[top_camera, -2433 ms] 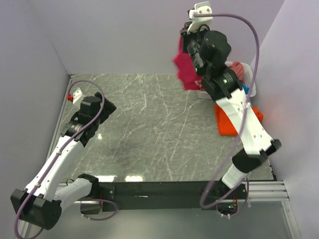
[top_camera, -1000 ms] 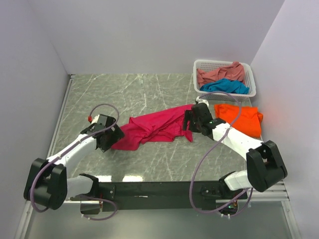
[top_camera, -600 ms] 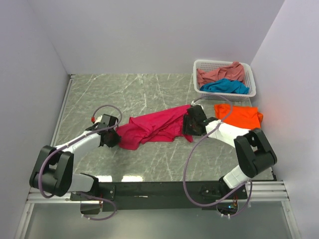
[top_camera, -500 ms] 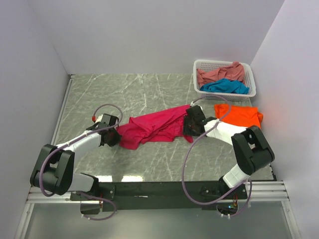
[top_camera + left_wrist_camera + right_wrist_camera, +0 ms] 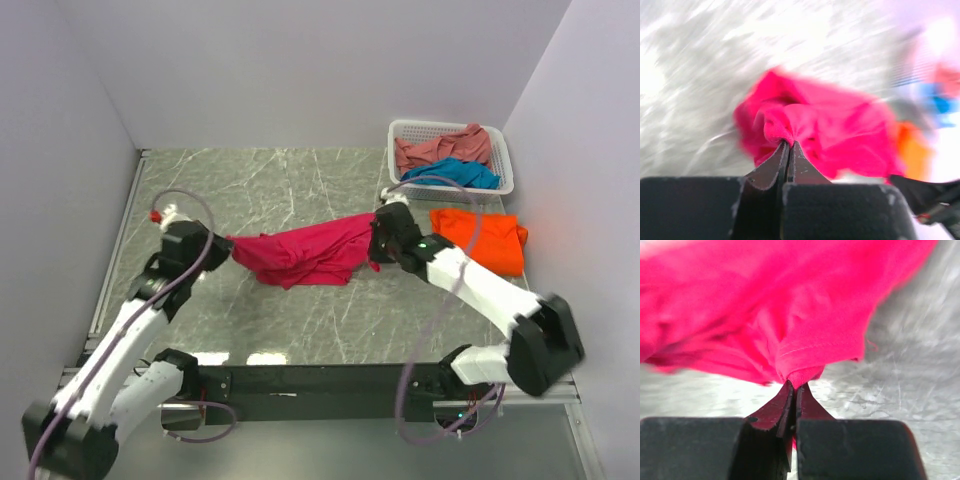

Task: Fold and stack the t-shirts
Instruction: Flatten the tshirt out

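Both ends of the magenta t-shirt (image 5: pixel 305 254), left of the basket (image 5: pixel 392 150), stay pinched, one in the left gripper (image 5: pixel 226 243), one in the right gripper (image 5: pixel 376 246). The left gripper has just lifted its end off the table, likely stretching it for folding.

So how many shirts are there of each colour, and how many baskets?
magenta-pink shirt: 1
orange shirt: 1
teal-blue shirt: 1
salmon-pink shirt: 1
white basket: 1
Total: 5 things, 4 of them shirts
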Motion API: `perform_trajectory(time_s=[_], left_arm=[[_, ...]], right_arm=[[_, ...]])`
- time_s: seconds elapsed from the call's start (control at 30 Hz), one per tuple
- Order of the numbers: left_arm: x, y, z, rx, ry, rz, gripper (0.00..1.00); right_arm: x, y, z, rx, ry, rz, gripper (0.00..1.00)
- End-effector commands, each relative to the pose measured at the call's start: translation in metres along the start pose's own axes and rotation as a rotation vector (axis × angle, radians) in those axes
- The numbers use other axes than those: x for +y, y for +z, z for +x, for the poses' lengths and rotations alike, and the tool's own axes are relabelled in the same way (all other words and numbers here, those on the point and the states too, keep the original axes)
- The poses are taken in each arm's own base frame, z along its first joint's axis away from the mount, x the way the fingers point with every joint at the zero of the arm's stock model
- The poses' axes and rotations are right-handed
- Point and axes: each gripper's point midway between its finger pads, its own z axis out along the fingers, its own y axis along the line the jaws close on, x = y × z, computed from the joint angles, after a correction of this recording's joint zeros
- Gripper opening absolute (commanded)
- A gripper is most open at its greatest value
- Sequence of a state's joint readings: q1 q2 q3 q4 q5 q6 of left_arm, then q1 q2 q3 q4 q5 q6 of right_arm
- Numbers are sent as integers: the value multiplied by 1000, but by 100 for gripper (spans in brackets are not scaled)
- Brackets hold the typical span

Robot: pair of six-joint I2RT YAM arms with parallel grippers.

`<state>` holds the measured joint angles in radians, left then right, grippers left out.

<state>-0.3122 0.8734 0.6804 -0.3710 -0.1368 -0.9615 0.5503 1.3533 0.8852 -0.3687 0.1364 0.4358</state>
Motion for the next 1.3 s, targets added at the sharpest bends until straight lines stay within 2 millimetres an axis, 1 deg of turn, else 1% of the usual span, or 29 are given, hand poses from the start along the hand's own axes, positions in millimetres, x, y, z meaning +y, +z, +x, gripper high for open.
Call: perform_trajectory(time_s=[0.0,0.03,0.07,0.13,0.17,0.27,0.37,0.43,0.5,0.53,0.57,0.6,0.63,0.67,0.73,0.77,0.8,0.83,0.87,0.9,0.93,0.97,1.0,1.03,1.1,1.17,1.2,1.23,1.27], left_arm=[[-61,-59,-57,-179,-22,223,1],[-69,-71,-68,-217,-31,256,1],[-77,-90,-79,-262,-42,299,1],[-94,-119,-104,-348,-67,356,1],[-99,-131,-114,-382,-81,371,1],[-110,-163,-151,-512,-133,378,1],[-114,-187,-183,-629,-179,356,1],[-119,-197,-201,-696,-192,351,1],[-119,-183,-213,-730,-175,273,1],[-128,-189,-223,-747,-171,276,1],[-137,-165,-225,-724,-134,240,1],[-143,-155,-228,-718,-94,221,1],[-157,-158,-239,-729,-86,235,1],[-159,-122,-242,-692,-48,174,1],[-186,-118,-262,-684,-7,216,1],[-184,-88,-275,-661,16,177,1],[-212,-102,-290,-655,36,274,1],[-218,-101,-302,-652,45,294,1],[-213,-77,-319,-643,58,263,1],[-231,-103,-341,-685,49,313,1],[-237,-106,-349,-678,57,333,1],[-229,-90,-364,-676,63,306,1],[-241,-114,-377,-723,69,351,1],[-244,-110,-381,-708,80,370,1],[-239,-129,-399,-744,65,389,1],[-223,-142,-406,-752,52,369,1],[-208,-128,-401,-718,25,334,1],[-205,-146,-395,-733,18,337,1],[-191,-143,-392,-738,-3,288,1]], right_arm=[[14,-75,-66,-252,12,-85,0],[16,-89,-73,-294,12,-110,0],[18,-118,-87,-380,28,-152,0],[18,-150,-101,-472,40,-192,0],[18,-181,-114,-557,55,-229,0],[9,-236,-137,-713,84,-250,0],[-1,-273,-154,-813,112,-230,0],[-2,-281,-163,-842,101,-220,0],[-1,-279,-179,-845,92,-189,0],[1,-287,-190,-860,81,-186,0],[5,-268,-200,-822,63,-171,0],[8,-264,-208,-815,52,-176,0],[11,-258,-218,-809,43,-187,0],[15,-247,-235,-798,39,-185,0],[23,-243,-261,-814,4,-235,0],[30,-242,-286,-830,-2,-243,0],[31,-242,-298,-829,-4,-234,0],[39,-278,-326,-916,-18,-255,0],[45,-259,-341,-895,-26,-251,0],[50,-266,-355,-914,-31,-265,0],[61,-310,-377,-998,-42,-321,0],[66,-288,-392,-971,-43,-319,0],[69,-294,-401,-990,-39,-329,0],[72,-306,-414,-1021,-27,-353,0],[73,-313,-419,-1030,-15,-393,0],[68,-308,-410,-999,10,-434,0],[64,-303,-405,-990,17,-434,0],[59,-291,-390,-961,31,-436,0],[53,-283,-382,-940,36,-430,0]])
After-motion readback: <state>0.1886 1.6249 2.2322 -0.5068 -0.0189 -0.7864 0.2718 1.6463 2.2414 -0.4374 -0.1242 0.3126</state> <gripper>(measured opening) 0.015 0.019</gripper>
